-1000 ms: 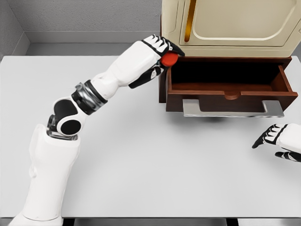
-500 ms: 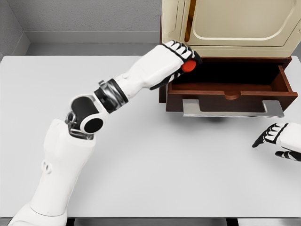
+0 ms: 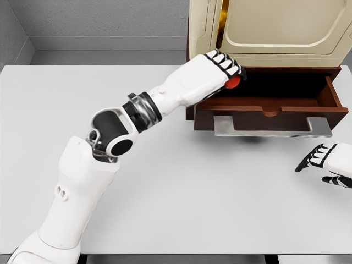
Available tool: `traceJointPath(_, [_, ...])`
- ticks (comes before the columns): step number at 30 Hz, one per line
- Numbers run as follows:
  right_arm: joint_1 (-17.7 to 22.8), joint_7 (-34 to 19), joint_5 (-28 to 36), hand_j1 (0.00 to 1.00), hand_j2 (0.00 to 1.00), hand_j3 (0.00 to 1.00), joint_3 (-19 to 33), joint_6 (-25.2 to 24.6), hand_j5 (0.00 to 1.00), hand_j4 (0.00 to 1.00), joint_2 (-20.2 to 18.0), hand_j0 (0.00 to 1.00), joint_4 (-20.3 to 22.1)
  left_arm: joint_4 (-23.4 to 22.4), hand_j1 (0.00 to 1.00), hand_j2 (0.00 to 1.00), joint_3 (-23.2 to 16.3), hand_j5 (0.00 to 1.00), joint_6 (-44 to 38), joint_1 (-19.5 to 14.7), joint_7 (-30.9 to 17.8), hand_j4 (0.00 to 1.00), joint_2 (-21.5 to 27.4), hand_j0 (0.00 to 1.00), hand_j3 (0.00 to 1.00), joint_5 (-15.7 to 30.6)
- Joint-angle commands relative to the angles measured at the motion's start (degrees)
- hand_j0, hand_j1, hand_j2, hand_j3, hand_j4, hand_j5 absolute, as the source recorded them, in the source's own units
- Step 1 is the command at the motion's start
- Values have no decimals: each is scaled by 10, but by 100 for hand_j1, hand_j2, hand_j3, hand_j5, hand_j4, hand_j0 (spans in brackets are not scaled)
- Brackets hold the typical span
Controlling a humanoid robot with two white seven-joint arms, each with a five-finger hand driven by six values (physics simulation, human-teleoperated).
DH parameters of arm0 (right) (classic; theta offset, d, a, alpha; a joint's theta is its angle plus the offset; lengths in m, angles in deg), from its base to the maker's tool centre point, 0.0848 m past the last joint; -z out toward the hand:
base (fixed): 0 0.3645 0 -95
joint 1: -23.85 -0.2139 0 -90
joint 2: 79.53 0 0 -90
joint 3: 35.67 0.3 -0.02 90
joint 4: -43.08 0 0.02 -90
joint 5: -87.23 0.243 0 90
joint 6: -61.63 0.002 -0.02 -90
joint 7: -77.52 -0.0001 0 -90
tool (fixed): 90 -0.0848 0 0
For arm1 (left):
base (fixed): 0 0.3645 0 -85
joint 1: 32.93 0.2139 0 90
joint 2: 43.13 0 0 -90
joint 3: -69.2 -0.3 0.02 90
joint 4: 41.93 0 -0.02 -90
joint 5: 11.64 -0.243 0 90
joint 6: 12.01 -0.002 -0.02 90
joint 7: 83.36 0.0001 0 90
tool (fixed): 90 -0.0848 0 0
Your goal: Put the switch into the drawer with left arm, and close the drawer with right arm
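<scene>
Currently left hand (image 3: 217, 74) curling fingers around red switch (image 3: 232, 83), holding it over open drawer (image 3: 264, 104) (left end). Right hand (image 3: 328, 164) resting on table (image 3: 220, 192), fingers relaxed, gripping nothing.

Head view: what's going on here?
The left hand grips a small red switch and holds it over the left end of the open dark-brown wooden drawer, under a cream cabinet. The switch is not yet released. The right hand rests on the white table at lower right, fingers relaxed, clear of the drawer.
</scene>
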Motion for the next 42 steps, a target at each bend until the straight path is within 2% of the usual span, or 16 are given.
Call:
traceJointPath(1, [0, 0, 4, 71, 71, 71, 0, 0, 71, 71, -1, 71, 0, 1, 33, 33, -7, 33, -1, -1, 2, 33, 0, 33, 33, 1])
traceJointPath(3, [0, 0, 4, 71, 71, 71, 0, 0, 71, 71, -1, 71, 0, 1, 34, 34, -8, 34, -1, -4, 2, 34, 0, 34, 34, 1])
traceJointPath(4, [0, 0, 4, 71, 71, 71, 0, 0, 71, 71, -1, 71, 0, 1, 38, 38, -8, 38, -1, -4, 2, 38, 0, 38, 38, -2])
traceJointPath(5, [0, 0, 4, 71, 71, 71, 0, 0, 71, 71, -1, 71, 0, 1, 53, 53, -8, 53, -1, -4, 2, 53, 0, 53, 53, -20])
traceJointPath(7, [0, 0, 4, 71, 71, 71, 0, 0, 71, 71, -1, 71, 0, 2, 62, 62, -10, 62, -1, -4, 2, 62, 0, 62, 62, -22])
traceJointPath(10, [0, 0, 4, 71, 71, 71, 0, 0, 71, 71, -1, 71, 0, 2, 68, 68, -11, 68, -1, -4, 3, 68, 0, 68, 68, -22])
traceJointPath(14, [0, 0, 4, 71, 71, 71, 0, 0, 71, 71, -1, 71, 0, 2, 72, 72, -12, 72, -1, -4, 3, 72, 0, 72, 72, -22])
traceJointPath(30, [0, 0, 4, 71, 71, 71, 0, 0, 71, 71, 0, 71, 0, 10, 73, 73, -12, 73, -2, -7, 3, 73, 0, 73, 73, -22])
traceJointPath(42, [0, 0, 4, 71, 71, 71, 0, 0, 71, 71, 0, 71, 0, 9, 78, 78, -12, 78, -2, -11, 3, 78, 0, 78, 78, -23])
